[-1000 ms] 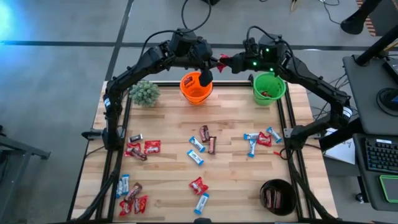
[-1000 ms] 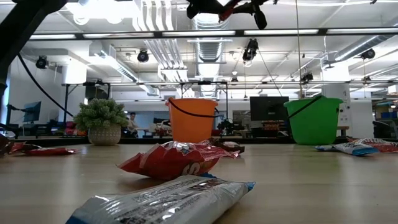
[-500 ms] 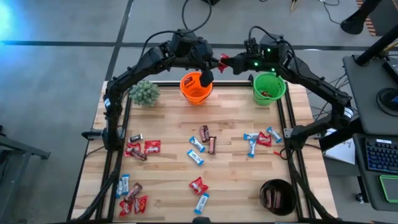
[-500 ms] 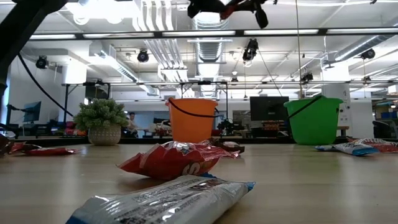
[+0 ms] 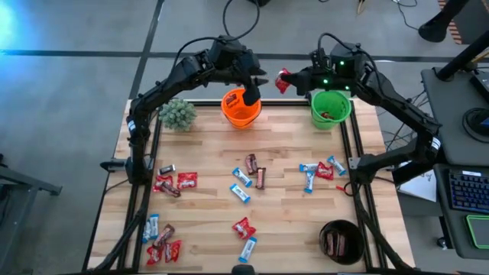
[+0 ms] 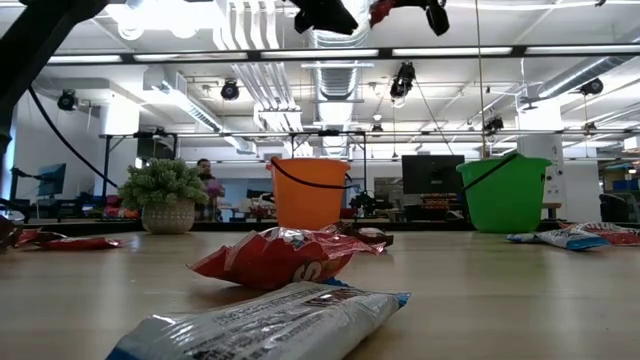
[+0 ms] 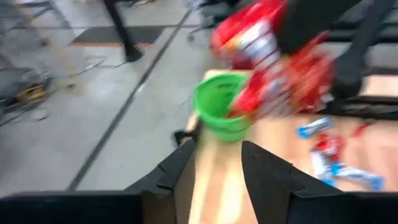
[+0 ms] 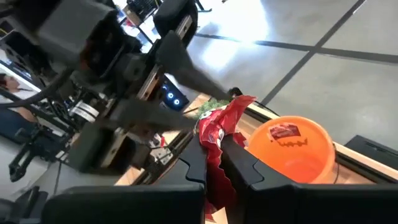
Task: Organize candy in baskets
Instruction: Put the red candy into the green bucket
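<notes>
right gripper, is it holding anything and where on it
Yes: the right gripper is shut on a red candy, pinching the wrapper's lower end, between the orange and green baskets. The left gripper is open and holds nothing.

High cam: straight down, whole bench (image 5: 290,221). Low cam: bench-top level, near edge, facing the far-edge orange basket (image 6: 309,192) and green basket (image 6: 505,194). Left wrist cam sees green; right wrist cam sees orange, close.
</notes>
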Tool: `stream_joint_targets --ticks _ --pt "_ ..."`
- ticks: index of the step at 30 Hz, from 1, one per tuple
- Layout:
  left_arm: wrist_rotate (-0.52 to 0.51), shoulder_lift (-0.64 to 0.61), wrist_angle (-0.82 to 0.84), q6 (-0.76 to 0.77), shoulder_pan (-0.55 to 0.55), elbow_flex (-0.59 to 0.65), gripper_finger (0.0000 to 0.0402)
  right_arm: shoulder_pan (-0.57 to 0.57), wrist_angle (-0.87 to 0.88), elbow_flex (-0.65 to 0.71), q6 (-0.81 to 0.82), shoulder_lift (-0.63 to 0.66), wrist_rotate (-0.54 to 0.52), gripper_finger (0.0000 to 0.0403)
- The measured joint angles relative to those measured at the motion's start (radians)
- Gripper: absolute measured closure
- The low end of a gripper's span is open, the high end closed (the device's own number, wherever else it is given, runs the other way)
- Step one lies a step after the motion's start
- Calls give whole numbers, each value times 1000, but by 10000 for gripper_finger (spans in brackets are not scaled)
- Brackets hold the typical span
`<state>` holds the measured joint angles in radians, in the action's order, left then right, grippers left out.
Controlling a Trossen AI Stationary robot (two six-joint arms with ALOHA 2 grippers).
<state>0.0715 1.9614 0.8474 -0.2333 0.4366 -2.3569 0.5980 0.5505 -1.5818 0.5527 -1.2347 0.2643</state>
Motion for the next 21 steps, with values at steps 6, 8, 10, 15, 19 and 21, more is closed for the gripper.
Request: stream_joint_targets --ticks 6,8,10,15,19,21 --pt "-76 -2 83 -46 -2 0 266 1 55 0 -24 30 -58 392" --pt "-75 -2 117 -47 -2 0 265 8 99 0 -41 44 -93 392" --pt "-75 -2 158 -58 -2 0 265 16 156 0 -55 56 -129 392" --pt "-73 -2 279 -141 -3 0 265 24 284 0 -91 82 -246 392" --pt "-71 -2 345 -151 -4 0 264 34 355 0 -109 94 -310 391" --pt "-71 -4 386 -162 -2 0 264 46 397 0 -114 94 -318 391"
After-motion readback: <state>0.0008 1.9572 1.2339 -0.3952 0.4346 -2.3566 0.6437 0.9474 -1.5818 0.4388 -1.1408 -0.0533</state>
